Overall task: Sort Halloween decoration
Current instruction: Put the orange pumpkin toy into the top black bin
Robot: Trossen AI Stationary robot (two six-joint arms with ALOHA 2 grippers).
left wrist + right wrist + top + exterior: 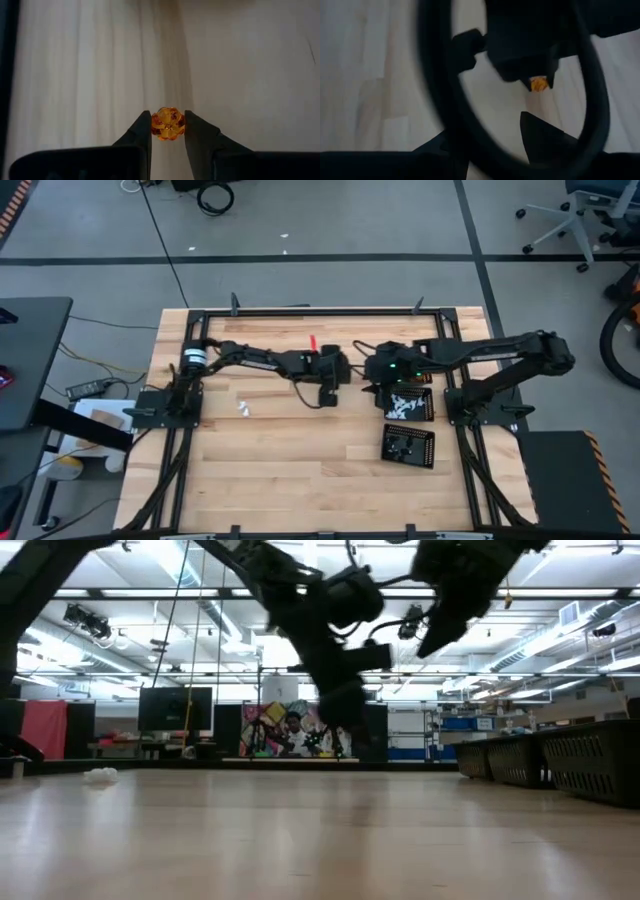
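The left end effector (pixel 168 131) is clamped on a small orange piece (pixel 168 124), held between the fingertips above the bare worktop (pixel 300 460), near the middle of the high view. Right beside it, the right end effector (pixel 378 373) hangs over the near edge of the upper black tray (pixel 410 404); its fingers stand apart and I see nothing between them. The middle tray carries a scatter of white pieces (pixel 404 402), so some sorting looks done. The lower black tray (pixel 408 447) holds a number of black pieces. A small white cluster (pixel 243 406) sits loose on the worktop left of centre, so there is work left. Hard to call: what the tray pieces are, and how many. The right wrist view is mostly blocked by a dark cable loop and the other arm, with just a glint of the orange piece showing.
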